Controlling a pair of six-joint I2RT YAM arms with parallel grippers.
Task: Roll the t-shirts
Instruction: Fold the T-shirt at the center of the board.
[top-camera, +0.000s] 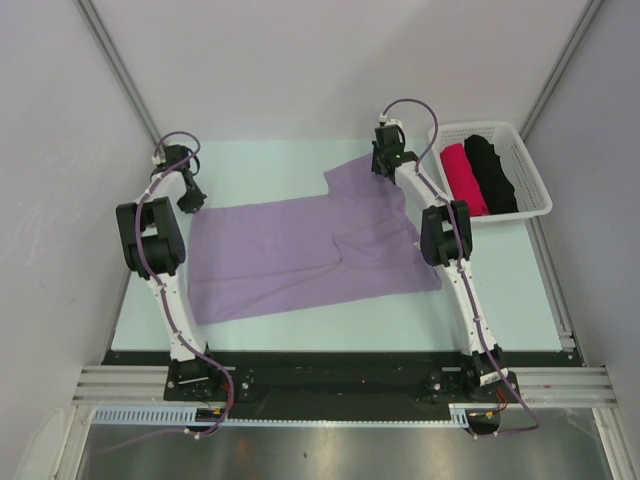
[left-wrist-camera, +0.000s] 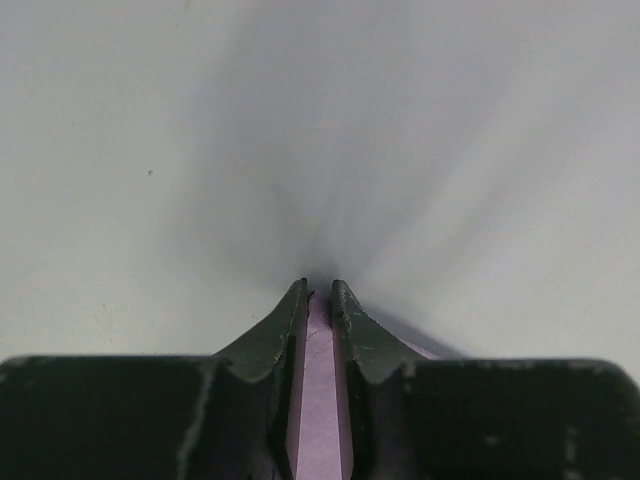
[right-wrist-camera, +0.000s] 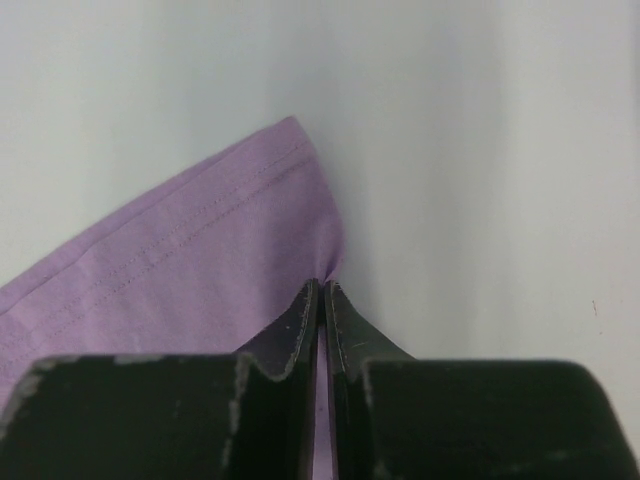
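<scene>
Plain lavender t-shirt (top-camera: 300, 255) — white basket (top-camera: 531, 168)

The lavender t-shirt (top-camera: 300, 255) covers the middle of the table (top-camera: 510, 290), with bare strips open along the near edge, the far edge and the right side. A white basket (top-camera: 535, 175) holding a red roll (top-camera: 463, 175) and a black roll (top-camera: 492, 172) fills the far right corner, just beside the right arm (top-camera: 445, 235). The left arm (top-camera: 150, 240) stands along the left edge.

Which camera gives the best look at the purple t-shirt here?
The top external view: the whole t-shirt lies spread on the table. The left wrist shows only a purple strip between the left fingers; the right wrist shows one stitched edge pinched by the right fingers.
</scene>
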